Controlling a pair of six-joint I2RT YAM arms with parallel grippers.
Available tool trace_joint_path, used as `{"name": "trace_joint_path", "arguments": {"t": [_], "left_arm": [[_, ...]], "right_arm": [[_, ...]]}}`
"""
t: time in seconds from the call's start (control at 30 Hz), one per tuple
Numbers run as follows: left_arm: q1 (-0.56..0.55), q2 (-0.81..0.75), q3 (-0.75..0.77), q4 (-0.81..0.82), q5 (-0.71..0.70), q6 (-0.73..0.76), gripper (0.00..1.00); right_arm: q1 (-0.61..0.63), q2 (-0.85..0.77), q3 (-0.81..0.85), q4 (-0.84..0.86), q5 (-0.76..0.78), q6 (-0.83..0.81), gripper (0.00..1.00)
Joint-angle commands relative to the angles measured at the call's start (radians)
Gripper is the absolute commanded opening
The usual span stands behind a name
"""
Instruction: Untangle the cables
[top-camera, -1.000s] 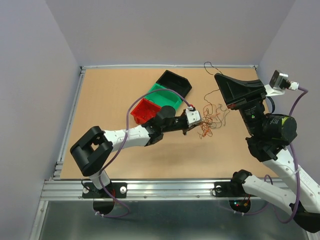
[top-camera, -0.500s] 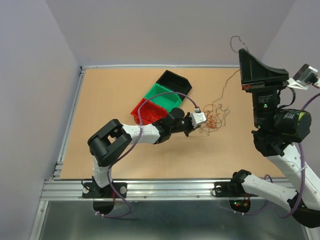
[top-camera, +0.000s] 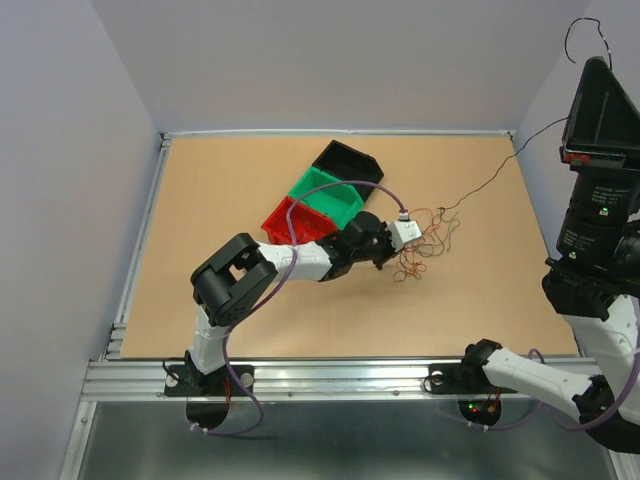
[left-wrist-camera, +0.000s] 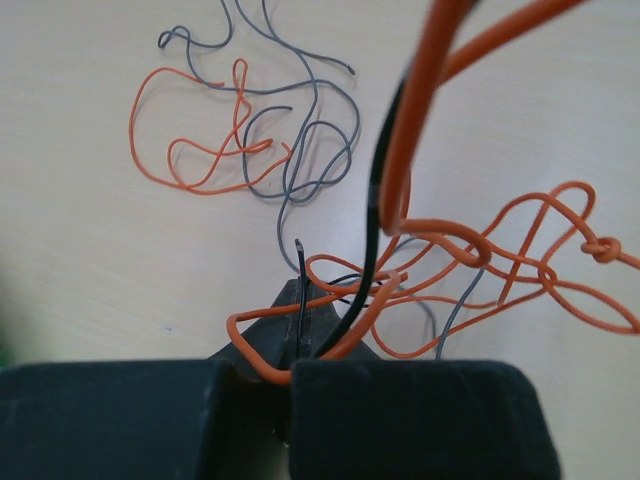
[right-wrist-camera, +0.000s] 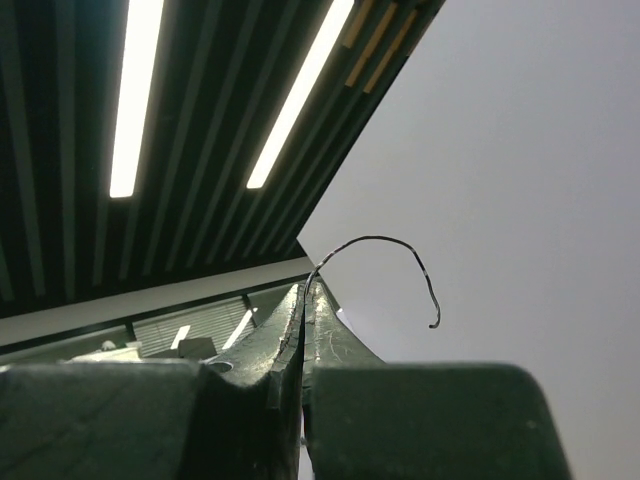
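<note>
Right gripper (right-wrist-camera: 305, 300) rose high, pinched tight on one dark wire (right-wrist-camera: 380, 238); left gripper (left-wrist-camera: 300, 330) below clamps the cables (top-camera: 422, 240), strand likely freeing.

A light-brown tabletop (top-camera: 220, 200) fills the middle of the overhead view, boxed in by plain pale lavender-grey walls: the back wall (top-camera: 330, 60) at 12 o'clock, the left wall (top-camera: 60, 200) at 9 and the right wall (top-camera: 560, 90) at 3. A ribbed aluminium rail (top-camera: 330, 376) runs along the tabletop's 6 o'clock edge, and a thinner metal strip (top-camera: 140, 240) along its 9 o'clock edge. The upward-facing wrist view shows a dark slatted ceiling (right-wrist-camera: 200, 150) with two long, bright light strips (right-wrist-camera: 135, 95), meeting a pale wall (right-wrist-camera: 520, 150).
</note>
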Motion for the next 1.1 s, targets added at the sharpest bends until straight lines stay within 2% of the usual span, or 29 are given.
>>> {"name": "trace_joint_path", "arguments": {"t": [0.0,0.07,0.1,0.13,0.2,0.27,0.37,0.47,0.53,0.77,0.87,0.93,1.07], "left_arm": [[-0.002,-0.035,0.033,-0.030,-0.040,0.007,0.00],[0.001,-0.060,0.005,-0.025,-0.035,0.013,0.14],[0.006,-0.096,-0.012,-0.011,-0.015,0.012,0.36],[0.010,-0.118,-0.031,0.005,0.001,0.010,0.47],[0.024,-0.164,-0.099,0.068,0.028,0.010,0.62],[0.041,-0.233,-0.154,0.116,0.051,0.009,0.69],[0.064,-0.320,-0.209,0.186,0.084,-0.004,0.76],[0.101,-0.382,-0.254,0.229,0.115,-0.039,0.79],[0.116,-0.418,-0.265,0.239,0.144,-0.057,0.80],[0.159,-0.554,-0.279,0.200,0.227,-0.070,0.96],[0.178,-0.592,-0.291,0.176,0.332,-0.062,0.96],[0.179,-0.601,-0.302,0.173,0.354,-0.059,0.96],[0.179,-0.568,-0.285,0.147,0.445,-0.054,0.97]], "right_arm": [[0.004,-0.001,0.002,0.012,0.020,-0.025,0.01],[0.005,-0.010,-0.016,0.012,0.043,-0.037,0.01],[0.005,-0.014,-0.038,0.013,0.051,-0.042,0.01],[0.004,-0.018,-0.047,0.012,0.055,-0.047,0.01],[0.004,-0.024,-0.069,0.012,0.066,-0.065,0.01],[0.004,-0.021,-0.090,0.012,0.078,-0.085,0.01],[0.005,-0.007,-0.096,0.010,0.094,-0.094,0.01],[0.004,0.019,-0.101,0.010,0.083,-0.091,0.01],[0.005,0.028,-0.110,0.010,0.057,-0.071,0.01],[0.004,0.070,-0.200,0.001,-0.038,0.019,0.00],[0.004,0.097,-0.230,0.004,-0.061,0.056,0.01],[0.004,0.126,-0.234,0.013,-0.057,0.068,0.01],[0.004,0.173,-0.230,0.027,-0.064,0.088,0.01]]}}
